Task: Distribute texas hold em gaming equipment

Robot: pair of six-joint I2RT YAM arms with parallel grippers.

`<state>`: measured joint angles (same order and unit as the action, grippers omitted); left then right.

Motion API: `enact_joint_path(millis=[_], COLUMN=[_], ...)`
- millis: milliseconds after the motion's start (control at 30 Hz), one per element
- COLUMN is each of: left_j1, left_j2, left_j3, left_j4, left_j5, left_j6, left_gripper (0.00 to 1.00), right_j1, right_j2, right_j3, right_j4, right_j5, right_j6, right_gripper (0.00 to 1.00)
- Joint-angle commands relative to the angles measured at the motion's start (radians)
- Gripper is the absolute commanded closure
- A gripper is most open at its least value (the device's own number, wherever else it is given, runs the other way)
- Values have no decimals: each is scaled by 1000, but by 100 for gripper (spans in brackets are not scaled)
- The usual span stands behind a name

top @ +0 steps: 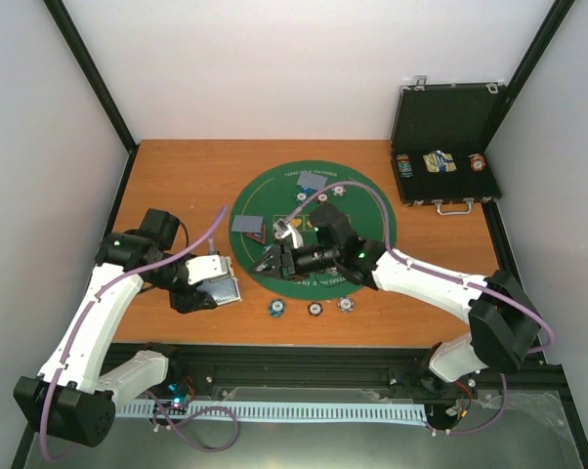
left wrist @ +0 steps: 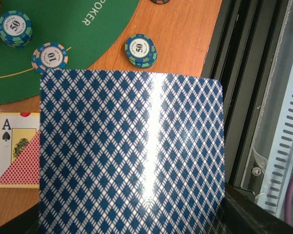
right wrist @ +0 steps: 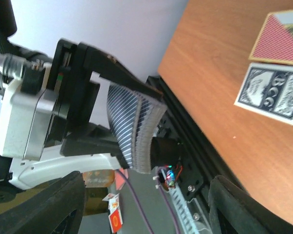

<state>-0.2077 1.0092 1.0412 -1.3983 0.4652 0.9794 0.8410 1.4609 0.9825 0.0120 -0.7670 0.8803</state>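
My left gripper [top: 208, 293] is shut on a deck of blue diamond-backed playing cards [left wrist: 132, 156], held over the wooden table left of the round green mat [top: 372, 210]. The deck fills the left wrist view and hides the fingers there. My right gripper [top: 272, 262] reaches left across the mat's near edge toward that deck [right wrist: 137, 126]. It is open, and nothing lies between its black fingers [right wrist: 44, 204]. Two grey-backed cards [top: 314, 182] lie on the mat. Striped poker chips [top: 315, 309] sit in a row near the mat's front rim.
A black hard case [top: 448, 117] stands open at the back right with packs and chips inside. A blue card box [right wrist: 273, 92] and a red-backed box [right wrist: 278, 39] lie on the wood by the left gripper. The black frame rail [left wrist: 244, 97] runs along the table's near edge.
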Motion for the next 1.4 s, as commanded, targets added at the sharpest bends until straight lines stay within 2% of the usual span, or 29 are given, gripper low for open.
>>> enact_joint_path(millis=[0, 533, 867, 1367], left_j1=[1, 1, 1, 1], left_j2=[-16, 1, 8, -2], left_j3=[46, 93, 106, 114], left_j4=[-33, -46, -53, -64], left_j5=[42, 75, 74, 82], left_j6=[-19, -30, -26, -25], left_gripper=[84, 84, 84, 85], right_j1=[62, 154, 163, 174], right_j2=[17, 121, 143, 318], right_j3=[-12, 53, 56, 177], right_j4=[89, 219, 250, 333], right_j5=[35, -26, -26, -74], right_j6=[56, 63, 86, 154], right_gripper=[32, 31, 32, 34])
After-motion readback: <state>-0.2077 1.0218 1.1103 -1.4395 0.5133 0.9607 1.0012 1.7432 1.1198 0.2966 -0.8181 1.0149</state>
